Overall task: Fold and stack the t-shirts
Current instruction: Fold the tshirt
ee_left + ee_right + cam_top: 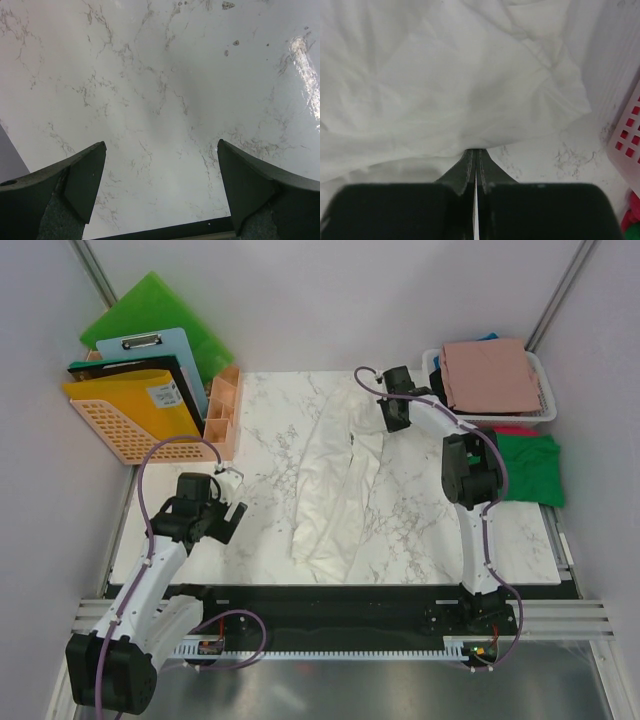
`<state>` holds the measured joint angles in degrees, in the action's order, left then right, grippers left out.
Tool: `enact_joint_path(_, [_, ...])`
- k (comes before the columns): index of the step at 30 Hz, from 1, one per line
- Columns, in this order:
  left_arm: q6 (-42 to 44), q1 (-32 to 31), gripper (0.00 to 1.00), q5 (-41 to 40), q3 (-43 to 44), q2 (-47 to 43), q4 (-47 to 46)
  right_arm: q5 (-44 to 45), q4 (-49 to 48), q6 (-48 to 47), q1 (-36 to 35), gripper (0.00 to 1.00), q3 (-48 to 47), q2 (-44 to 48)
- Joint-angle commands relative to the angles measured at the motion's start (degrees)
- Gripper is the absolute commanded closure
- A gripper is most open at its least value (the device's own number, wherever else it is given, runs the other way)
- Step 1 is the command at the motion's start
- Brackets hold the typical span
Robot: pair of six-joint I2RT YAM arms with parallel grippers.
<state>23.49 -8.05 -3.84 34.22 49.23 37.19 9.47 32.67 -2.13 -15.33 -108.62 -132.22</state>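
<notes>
At the hem
My right gripper [476, 152], pressed together, meets the cream-white t-shirt [445, 85]; left gripper [161, 143] spread over marble table [160, 75].

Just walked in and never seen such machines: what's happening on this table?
Two robot arms are working on folding t-shirts. The right gripper is shut at the edge of a cream-white t-shirt lying rumpled on the marble table, apparently pinching it. The left gripper hangs wide open over bare marble, holding nothing. A dusty-pink t-shirt lies folded in the white basket, with a green t-shirt beside it.
</notes>
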Motion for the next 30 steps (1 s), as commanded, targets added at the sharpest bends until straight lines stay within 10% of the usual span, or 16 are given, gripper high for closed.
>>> enact_joint_path(1, [1.6, 0.2, 0.01, 0.9, -0.5, -0.1, -0.3, -0.9, 0.9, 1.0, -0.7, 1.00, -3.8, -0.2])
enact_joint_path(30, [1.5, 0.2, 0.01, 0.9, -0.4, 0.7, -0.3, 15.3, 3.5, -5.8, 0.7, 1.00, -21.9, -19.1])
